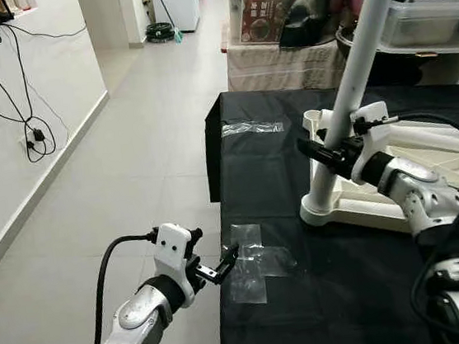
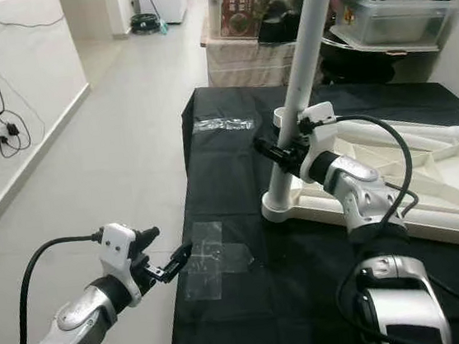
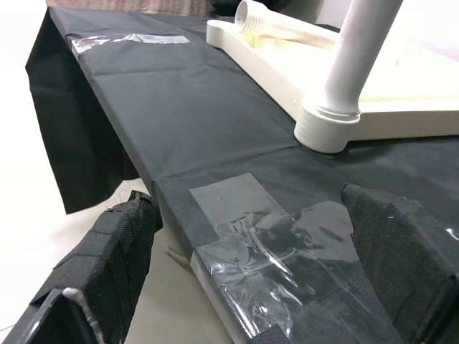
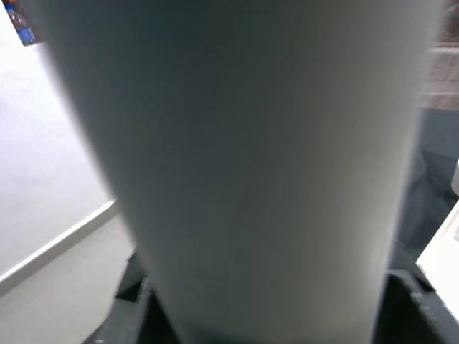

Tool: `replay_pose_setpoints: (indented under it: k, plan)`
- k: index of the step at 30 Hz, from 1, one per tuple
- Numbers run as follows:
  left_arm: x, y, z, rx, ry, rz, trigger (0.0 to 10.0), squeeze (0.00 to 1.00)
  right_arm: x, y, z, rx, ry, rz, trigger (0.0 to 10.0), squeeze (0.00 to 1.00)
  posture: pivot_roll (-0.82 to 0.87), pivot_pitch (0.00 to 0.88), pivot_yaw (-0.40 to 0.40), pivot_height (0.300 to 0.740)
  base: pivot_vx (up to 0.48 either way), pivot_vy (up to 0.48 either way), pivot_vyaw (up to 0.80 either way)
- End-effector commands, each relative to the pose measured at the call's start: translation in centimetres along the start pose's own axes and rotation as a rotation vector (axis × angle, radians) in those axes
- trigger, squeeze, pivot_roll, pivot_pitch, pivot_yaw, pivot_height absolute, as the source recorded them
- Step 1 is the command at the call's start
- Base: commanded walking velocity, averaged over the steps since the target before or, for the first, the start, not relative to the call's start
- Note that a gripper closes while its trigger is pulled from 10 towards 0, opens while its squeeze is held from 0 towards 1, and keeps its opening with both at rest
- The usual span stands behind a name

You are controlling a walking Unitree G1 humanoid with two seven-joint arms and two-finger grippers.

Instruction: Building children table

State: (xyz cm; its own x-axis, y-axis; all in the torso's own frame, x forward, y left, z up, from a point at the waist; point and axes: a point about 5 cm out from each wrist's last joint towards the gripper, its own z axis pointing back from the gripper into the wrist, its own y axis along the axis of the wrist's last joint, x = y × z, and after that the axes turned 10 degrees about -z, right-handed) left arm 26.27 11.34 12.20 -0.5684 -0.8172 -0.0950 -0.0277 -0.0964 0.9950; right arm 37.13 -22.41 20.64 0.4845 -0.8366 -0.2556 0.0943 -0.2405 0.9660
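A white children's table top [image 1: 448,165] lies upside down on a table draped in black cloth [image 1: 312,312]. One white leg [image 1: 357,58] stands, slightly tilted, in the top's near-left corner socket [image 1: 323,209]. My right gripper [image 1: 329,154] is shut on that leg low down; the leg [image 4: 251,158] is very close in the right wrist view. Another white leg [image 2: 403,132] lies across the top. My left gripper [image 1: 225,264] hangs open at the cloth's left edge, its fingers [image 3: 107,265] either side of a crumpled tape patch [image 3: 265,236] and holding nothing.
A second strip of clear tape [image 1: 251,127] sits near the cloth's far-left corner. Storage boxes and a covered bench [image 1: 275,26] stand behind the table. Open tiled floor [image 1: 130,175] lies to the left, with cables [image 1: 35,136] hanging on the wall.
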Motion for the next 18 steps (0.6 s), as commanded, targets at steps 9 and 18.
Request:
replay_pose_setpoints:
  k: [9,18]
  plan:
    - [0.2,-0.3,-0.1,-0.012,-0.014,-0.004,10.0,0.00,-0.4,-2.7,-0.4,0.049,-0.223,-0.099,0.0,0.00,0.07,0.000,-0.067,0.740,0.000,0.000,0.00]
    - [0.3,-0.1,-0.5,-0.004,-0.019,-0.001,10.0,0.00,0.6,-8.9,4.9,0.001,-1.178,-0.036,0.0,0.00,0.07,0.000,-0.070,0.740,0.000,0.000,0.00]
